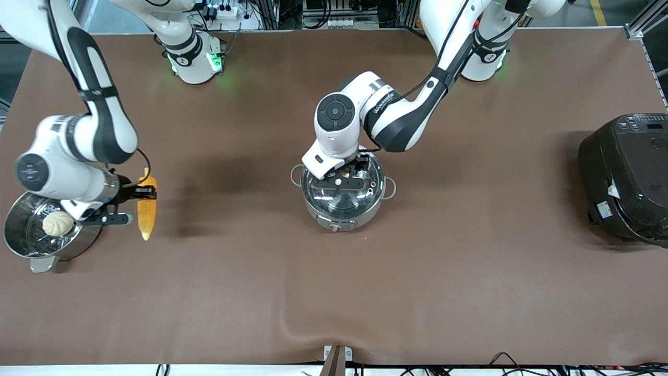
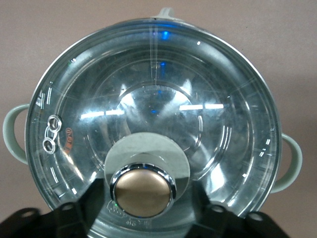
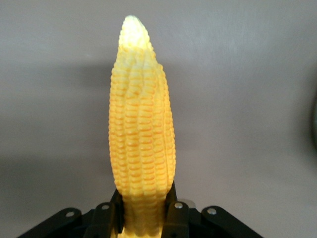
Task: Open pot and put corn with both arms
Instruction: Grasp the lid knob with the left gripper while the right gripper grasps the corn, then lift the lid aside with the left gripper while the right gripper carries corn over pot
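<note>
The steel pot (image 1: pixel 342 201) stands mid-table with its glass lid (image 2: pixel 148 114) on and its copper-coloured knob (image 2: pixel 142 191) in place. My left gripper (image 1: pixel 342 180) hangs just over the lid, open, with a finger on each side of the knob (image 2: pixel 146 202). My right gripper (image 1: pixel 145 193) is shut on the thick end of the yellow corn (image 1: pixel 147 209). It holds the corn level over the table beside the steamer pot. In the right wrist view the corn (image 3: pixel 142 129) sticks out from between the gripper's fingers (image 3: pixel 143 218).
A steel steamer pot (image 1: pixel 21 240) with a white bun (image 1: pixel 58 223) in it sits at the right arm's end. A big black cooker (image 1: pixel 626 177) sits at the left arm's end. Brown table surface lies between the corn and the pot.
</note>
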